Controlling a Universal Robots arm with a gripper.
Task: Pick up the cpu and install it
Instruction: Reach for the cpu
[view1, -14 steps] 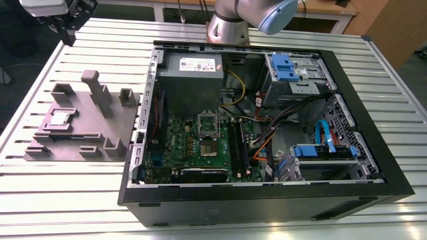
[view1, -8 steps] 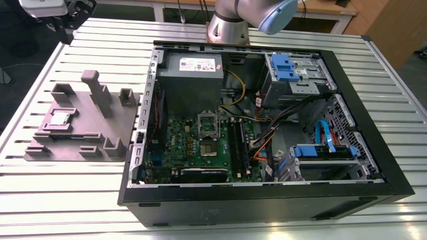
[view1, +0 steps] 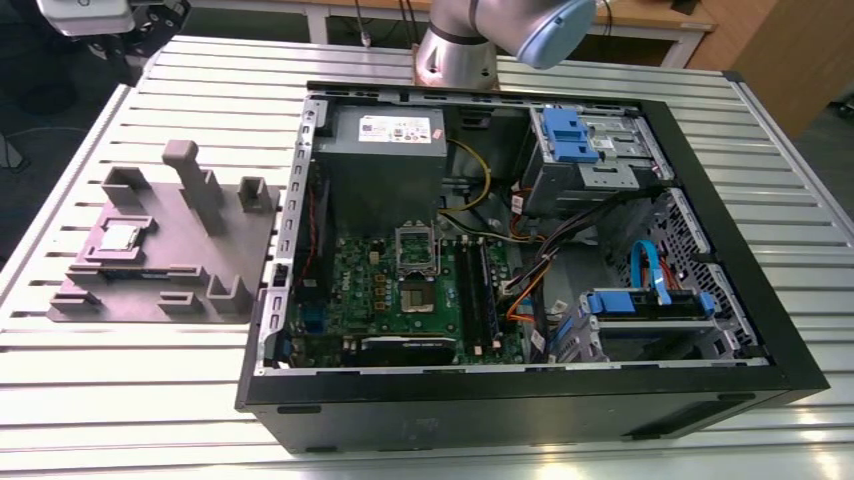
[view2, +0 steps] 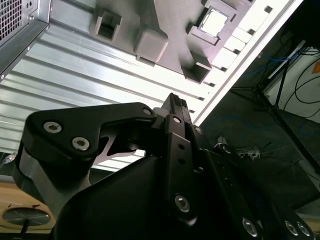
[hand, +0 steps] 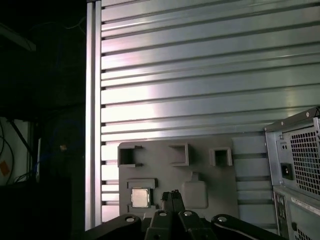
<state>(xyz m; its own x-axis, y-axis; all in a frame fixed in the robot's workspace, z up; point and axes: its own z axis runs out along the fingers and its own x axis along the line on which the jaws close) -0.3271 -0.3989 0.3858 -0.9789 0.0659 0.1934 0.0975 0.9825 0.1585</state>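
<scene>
cpu (hand: 140, 197) on grey plate (hand: 220, 185), apart from gripper (hand: 172, 196)

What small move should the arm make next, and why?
Probably shift the pincer sideways until it is centred over the cpu. The cpu lies untouched in its pocket on the grey plate, and in the first wrist view the shut pincer points beside it.

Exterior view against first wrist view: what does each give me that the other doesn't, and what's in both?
Exterior view adds: the inside of the open case, with the socket and the grey box, plus part of the arm. First wrist view adds: the claw, pointed toward the grey plate beside the cpu. Both: the cpu resting in its pocket on the plate, the slatted table and the case.
</scene>
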